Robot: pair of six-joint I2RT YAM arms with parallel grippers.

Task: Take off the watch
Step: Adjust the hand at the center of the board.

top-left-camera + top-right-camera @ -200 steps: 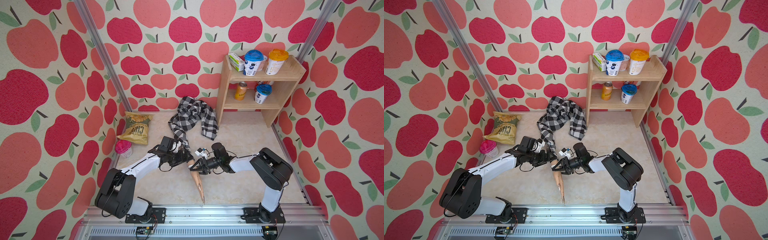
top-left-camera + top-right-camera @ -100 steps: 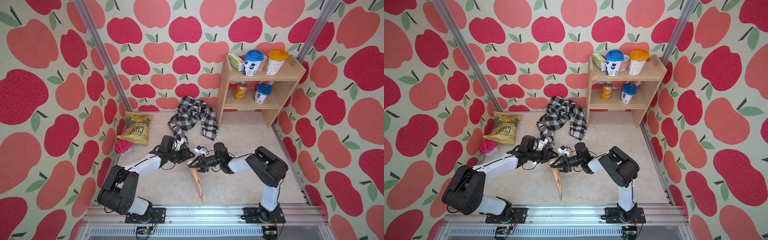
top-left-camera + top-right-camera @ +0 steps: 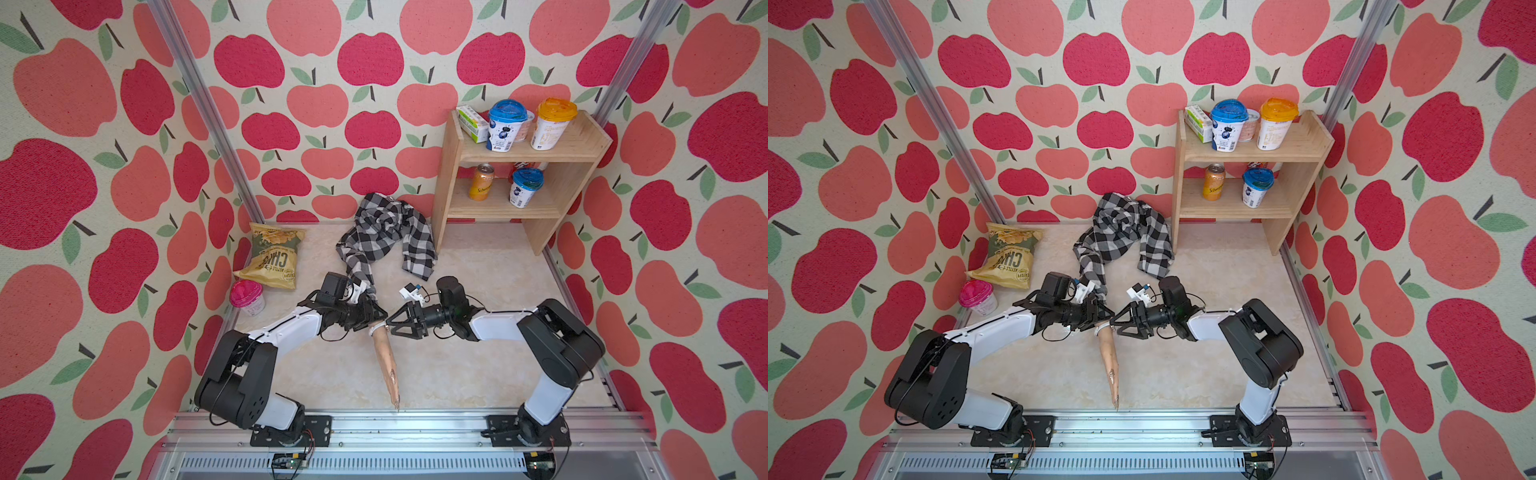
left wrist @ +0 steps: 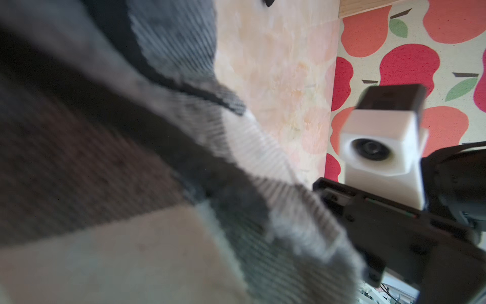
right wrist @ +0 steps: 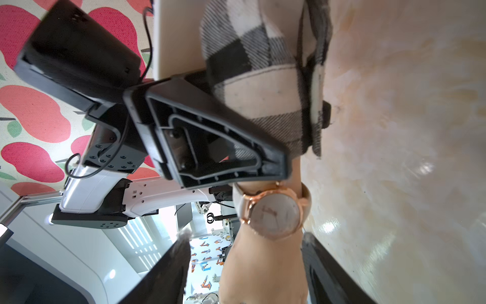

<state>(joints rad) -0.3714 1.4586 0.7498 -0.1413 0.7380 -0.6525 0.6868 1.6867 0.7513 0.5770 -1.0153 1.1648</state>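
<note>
Blurred checked cloth (image 4: 184, 126), white camera (image 4: 381, 147) — apple wall (image 4: 410, 60)

Both top views hang high above the front rail (image 3: 395, 428), looking steeply down on the whole table (image 3: 478, 365) and shelf (image 3: 582, 141). The wrist views sit very close, facing each other across the checked sleeve (image 4: 168, 47), which both share.

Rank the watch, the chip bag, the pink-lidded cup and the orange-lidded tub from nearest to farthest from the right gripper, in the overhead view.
From the right gripper, in a top view:
1. watch, at its fingertips, on the mannequin arm.
2. chip bag and pink-lidded cup, toward the left wall; too close to call.
3. orange-lidded tub, on top of the shelf, back right.
</note>
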